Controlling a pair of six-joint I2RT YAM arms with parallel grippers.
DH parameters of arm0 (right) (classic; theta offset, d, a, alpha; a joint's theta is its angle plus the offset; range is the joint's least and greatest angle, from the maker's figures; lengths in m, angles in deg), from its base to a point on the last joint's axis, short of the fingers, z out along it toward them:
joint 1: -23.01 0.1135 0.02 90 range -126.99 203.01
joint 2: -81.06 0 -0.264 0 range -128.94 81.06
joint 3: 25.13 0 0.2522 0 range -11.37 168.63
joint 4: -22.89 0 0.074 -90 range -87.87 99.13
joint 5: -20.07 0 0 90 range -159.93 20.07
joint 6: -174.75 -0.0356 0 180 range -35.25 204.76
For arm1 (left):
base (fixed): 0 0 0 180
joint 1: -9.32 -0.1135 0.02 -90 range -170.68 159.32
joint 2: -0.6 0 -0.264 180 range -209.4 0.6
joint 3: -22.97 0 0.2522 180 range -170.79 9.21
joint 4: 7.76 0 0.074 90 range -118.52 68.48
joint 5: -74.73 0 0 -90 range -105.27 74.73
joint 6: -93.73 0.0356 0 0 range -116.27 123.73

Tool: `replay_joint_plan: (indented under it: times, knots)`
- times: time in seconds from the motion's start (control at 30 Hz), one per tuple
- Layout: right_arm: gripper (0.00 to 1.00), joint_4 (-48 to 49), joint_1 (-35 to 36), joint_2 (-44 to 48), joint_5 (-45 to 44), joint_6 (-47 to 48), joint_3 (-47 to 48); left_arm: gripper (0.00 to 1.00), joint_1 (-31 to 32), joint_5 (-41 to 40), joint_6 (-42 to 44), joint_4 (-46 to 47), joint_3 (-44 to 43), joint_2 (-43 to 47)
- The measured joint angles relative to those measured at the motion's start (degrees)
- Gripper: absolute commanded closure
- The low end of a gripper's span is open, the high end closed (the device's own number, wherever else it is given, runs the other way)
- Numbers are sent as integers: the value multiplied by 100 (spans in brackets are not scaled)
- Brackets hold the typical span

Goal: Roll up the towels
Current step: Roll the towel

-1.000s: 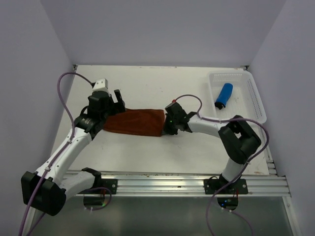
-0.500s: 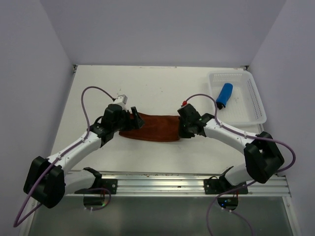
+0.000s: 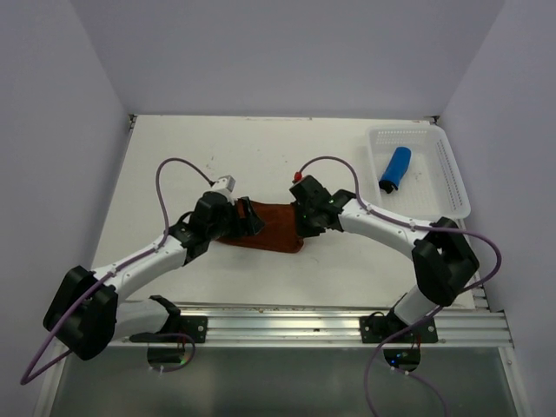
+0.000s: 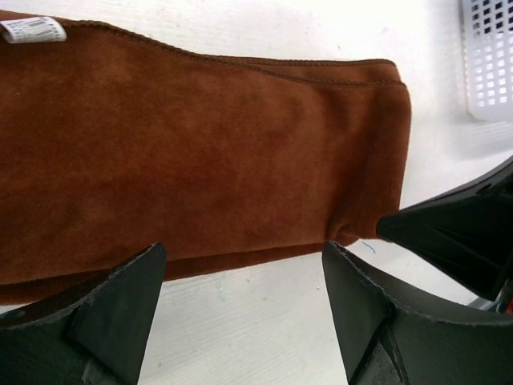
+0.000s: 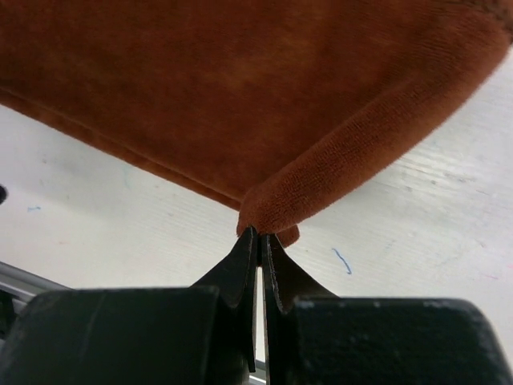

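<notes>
Right gripper (image 5: 258,241) pinched near corner of long rust-brown cloth towel (image 4: 200,152), its folded body lying just beyond fingertips; left gripper (image 4: 240,281) stood spread beside near edge, holding nothing; thin pinch likely to slip, fold springing open

A lab test cell: bare white table (image 3: 261,148), plain enclosing walls (image 3: 287,52), aluminium mounting rail (image 3: 287,323).

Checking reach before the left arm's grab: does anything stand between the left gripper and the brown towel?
Nothing visible does. The open left gripper sits at the brown towel's near edge; the right gripper pinches the near right corner.
</notes>
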State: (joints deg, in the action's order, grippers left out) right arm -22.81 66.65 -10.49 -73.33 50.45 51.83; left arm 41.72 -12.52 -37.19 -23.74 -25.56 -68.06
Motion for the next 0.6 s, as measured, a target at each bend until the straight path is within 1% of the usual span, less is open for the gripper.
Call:
replay_joint_plan:
  times: [0.17,0.27,0.43,0.6]
  knots:
    - [100,42,201,-396,83,50,262,18,0,-267,-4,-28,96,28]
    - [100,101,238,-566,157,48,280,20,0,-361,-9,-46,229,227]
    - [100,282,243,-785,317,-2,280,25,0,-356,-55,114,621,761]
    - [100,667,243,-909,466,-136,278,30,0,-262,-111,256,772,822]
